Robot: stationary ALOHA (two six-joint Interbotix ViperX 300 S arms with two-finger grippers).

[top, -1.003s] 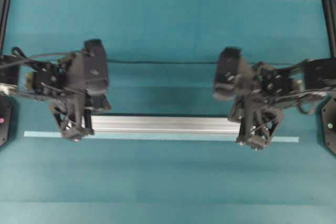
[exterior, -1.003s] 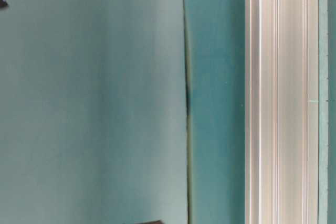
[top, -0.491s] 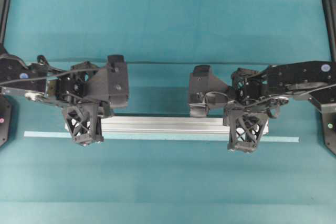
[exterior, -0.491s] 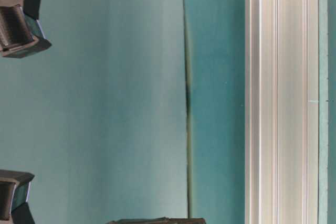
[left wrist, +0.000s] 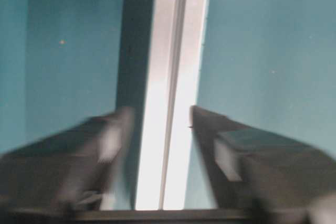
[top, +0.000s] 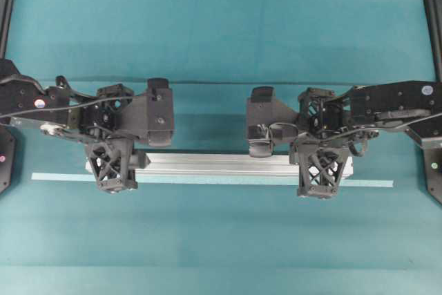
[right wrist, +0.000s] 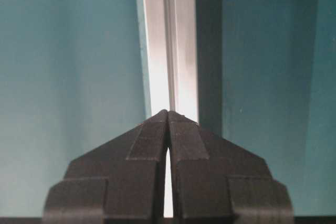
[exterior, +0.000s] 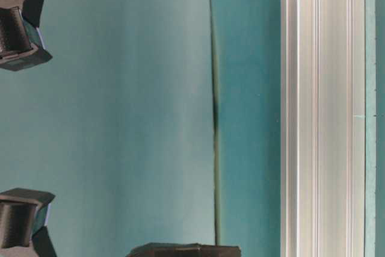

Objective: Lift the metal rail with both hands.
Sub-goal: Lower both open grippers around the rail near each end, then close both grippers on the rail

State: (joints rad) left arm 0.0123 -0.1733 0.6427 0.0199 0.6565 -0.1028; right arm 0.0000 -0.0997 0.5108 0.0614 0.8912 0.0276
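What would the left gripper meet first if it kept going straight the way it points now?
Probably the metal rail: in the left wrist view the left gripper is open with the rail running between its fingers. Motion blur leaves the height above it unclear.

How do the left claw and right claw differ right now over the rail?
Opening: the left claw is open, its fingers apart on either side of the metal rail, while the right claw is shut, fingertips meeting above it.
Place: the left claw sits near the rail's left end in the overhead view, the right claw near its right end.
Shared: both are black, centred over the rail, neither gripping it.
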